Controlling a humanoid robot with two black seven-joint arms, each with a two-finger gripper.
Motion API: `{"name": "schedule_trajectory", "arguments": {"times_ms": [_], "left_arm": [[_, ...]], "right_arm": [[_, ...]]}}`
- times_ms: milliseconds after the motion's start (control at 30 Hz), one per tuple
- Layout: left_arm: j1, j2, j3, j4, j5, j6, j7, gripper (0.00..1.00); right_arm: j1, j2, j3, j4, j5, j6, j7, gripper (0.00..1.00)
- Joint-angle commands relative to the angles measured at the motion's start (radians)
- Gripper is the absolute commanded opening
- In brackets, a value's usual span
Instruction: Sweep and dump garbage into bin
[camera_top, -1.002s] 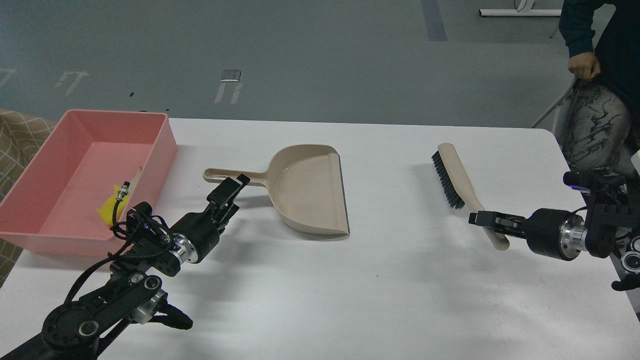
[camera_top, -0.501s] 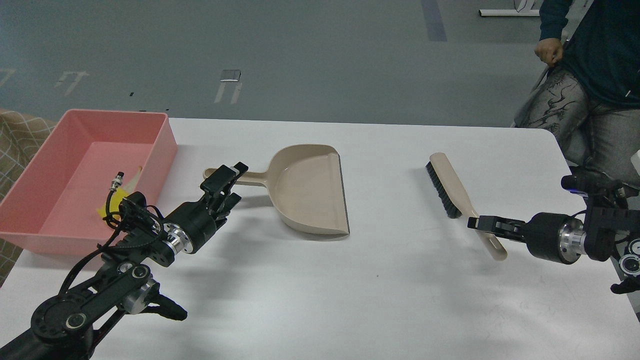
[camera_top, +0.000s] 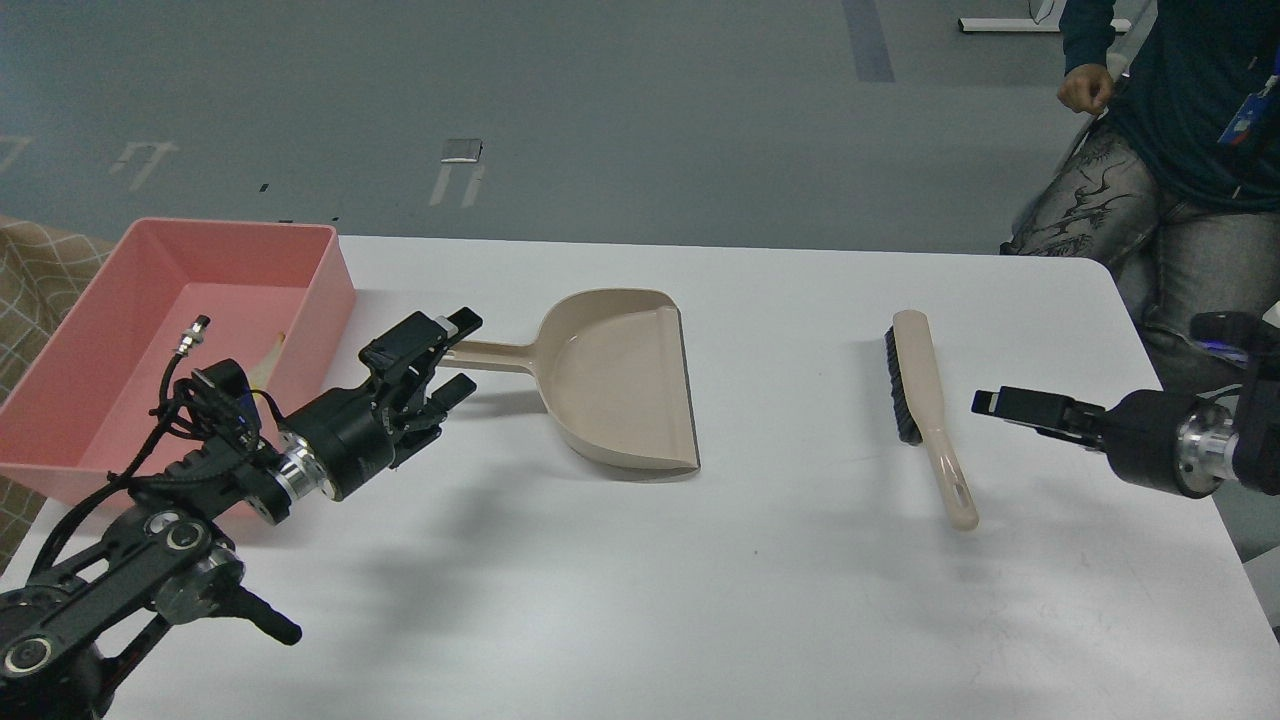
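Head view: my left end effector (camera_top: 432, 352) is spread, empty, at the dustpan (camera_top: 610, 380) handle's tip, center-left. Right end effector (camera_top: 1005, 405): can't tell its state, holds nothing, just right of the brush (camera_top: 925, 400). Bin (camera_top: 60, 395) is far left; a whitish garbage scrap (camera_top: 266, 358) shows inside, looks light and soft. Dustpan looks light and stiff; I'd pinch mid-handle.
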Motion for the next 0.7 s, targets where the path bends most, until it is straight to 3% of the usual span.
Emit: {"name": "schedule_trajectory", "arguments": {"times_ms": [0,134,267,401,467,601,668], "left_arm": [[-0.018,0.006,-0.123,-0.002,-0.043,-0.068,0.000,0.98],[-0.113,0.000,-0.197,0.018,-0.080,-0.087,0.000,0.98],[-0.299,-0.045,-0.206,0.176,-0.133,-0.081,-0.001,0.98],[-0.444,-0.135,-0.206,0.346,-0.169,-0.085,-0.001,0.98],[-0.545,-0.209,-0.206,0.484,-0.199,-0.096,-0.003,0.98],[-0.630,-0.287,-0.192,0.618,-0.265,-0.113,-0.021,0.98],[-0.663,-0.336,-0.191,0.697,-0.301,-0.174,-0.028,0.98]], "right_arm": [[0.040,-0.023,0.090,-0.020,0.034,0.001,0.003,1.00],[0.072,-0.002,0.201,-0.072,0.037,0.001,0.011,1.00],[0.098,0.216,0.408,-0.230,0.079,0.001,0.031,1.00],[0.199,0.365,0.480,-0.387,0.084,0.001,0.043,1.00],[0.300,0.499,0.506,-0.507,0.085,0.001,0.099,1.00],[0.371,0.621,0.557,-0.634,0.085,-0.023,0.152,1.00],[0.396,0.717,0.588,-0.695,0.091,-0.052,0.172,1.00]]}}
